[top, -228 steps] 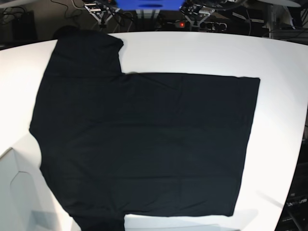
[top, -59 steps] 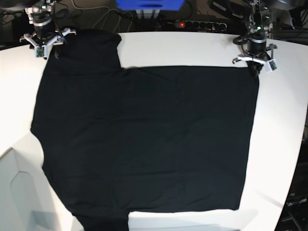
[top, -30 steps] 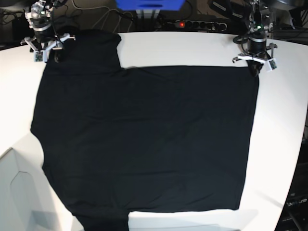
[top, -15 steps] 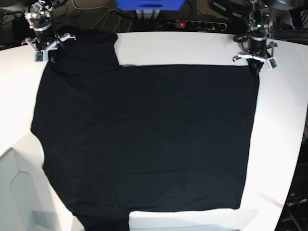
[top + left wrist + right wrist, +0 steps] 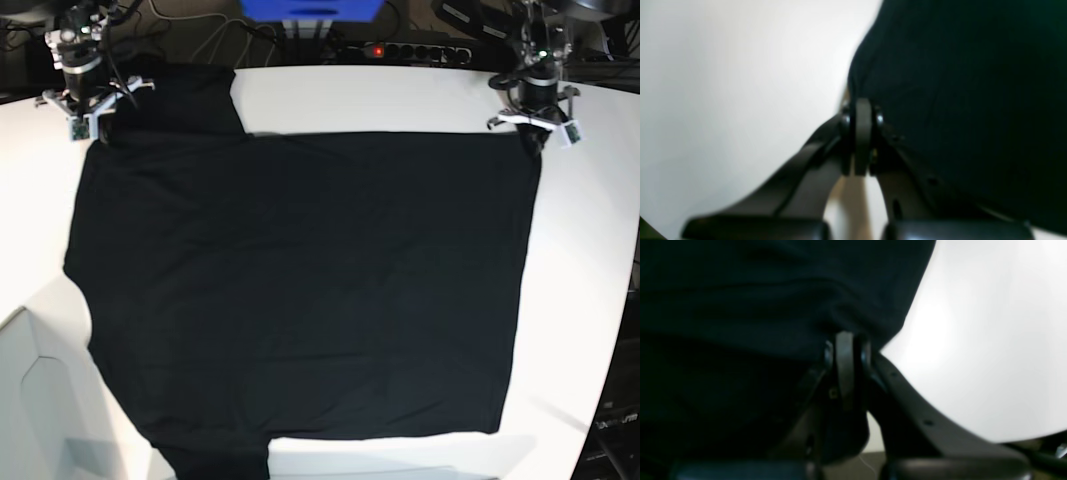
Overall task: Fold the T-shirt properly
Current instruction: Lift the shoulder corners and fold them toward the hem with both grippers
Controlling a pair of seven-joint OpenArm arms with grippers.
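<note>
The black T-shirt [image 5: 300, 290] lies spread flat on the white table [image 5: 400, 95], plain side up; no print shows. My left gripper [image 5: 533, 138] is at the shirt's far right corner and is shut on the fabric edge; in the left wrist view the closed gripper [image 5: 862, 110] pinches the black cloth [image 5: 957, 83]. My right gripper [image 5: 100, 130] is at the far left shoulder, shut on the fabric; in the right wrist view the closed gripper [image 5: 845, 340] grips the cloth [image 5: 773, 290].
Cables, a power strip [image 5: 420, 50] and a blue box [image 5: 310, 8] lie behind the table's far edge. A white block [image 5: 40, 400] sits at the near left. Bare table runs along the right side [image 5: 590, 270].
Both grippers came in from the back, settled on the far right corner and far left shoulder and shut on the cloth. The far edge has since been pulled slightly back and taut; the sleeve has shifted left.
</note>
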